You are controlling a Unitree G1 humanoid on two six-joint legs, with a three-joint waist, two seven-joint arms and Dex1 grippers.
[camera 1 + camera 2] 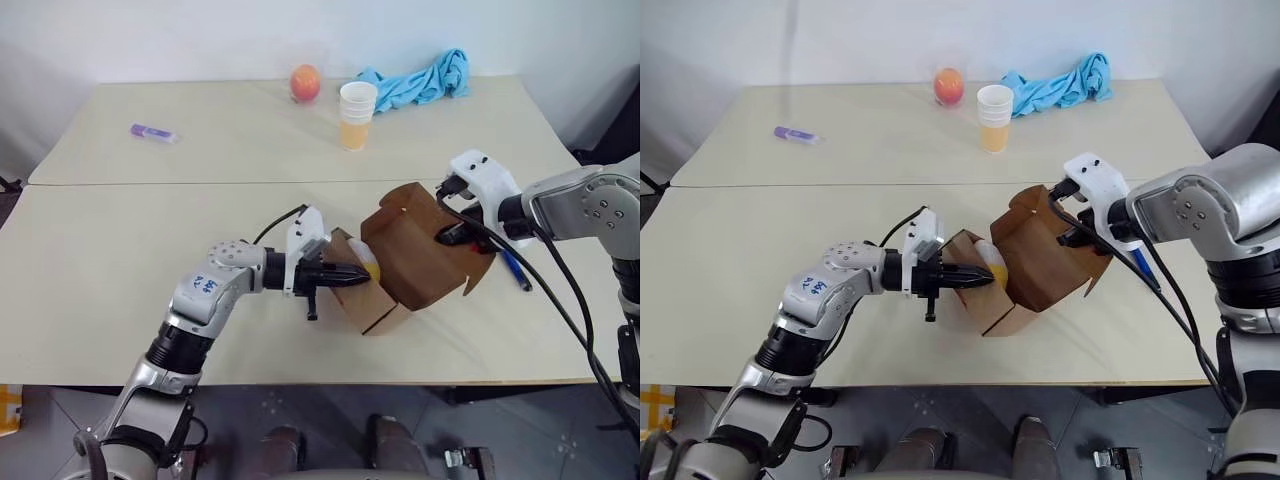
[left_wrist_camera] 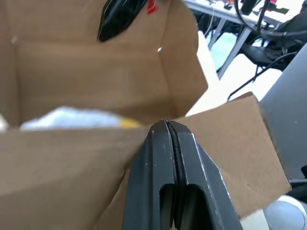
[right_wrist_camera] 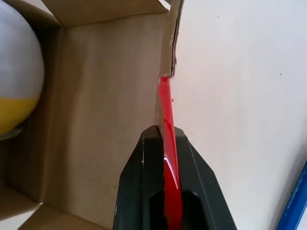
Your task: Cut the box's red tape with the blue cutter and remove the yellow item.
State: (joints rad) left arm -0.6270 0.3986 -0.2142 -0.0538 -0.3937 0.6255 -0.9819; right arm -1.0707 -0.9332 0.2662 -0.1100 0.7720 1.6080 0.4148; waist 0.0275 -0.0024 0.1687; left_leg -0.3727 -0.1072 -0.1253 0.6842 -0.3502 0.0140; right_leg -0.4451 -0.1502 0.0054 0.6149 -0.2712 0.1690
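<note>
1. Head view: nearest, left gripper [image 1: 345,272], black fingers pressed shut, tips at the open mouth of the box [image 1: 415,255], brown matte cardboard, flaps splayed. Yellow item [image 1: 371,268] just inside. Right gripper [image 1: 452,234] clamped on the far flap. Blue cutter [image 1: 516,269] flat on the table [image 1: 120,290] beside it. Behind: purple marker [image 1: 153,132], orange fruit [image 1: 305,82], white cup [image 1: 357,114], blue cloth [image 1: 425,80].
2. Left wrist view: fingers [image 2: 192,177] closed, empty, at a cardboard edge.
3. Right wrist view: fingers [image 3: 139,191] gripping flap edge with glossy red tape [image 3: 169,129].
</note>
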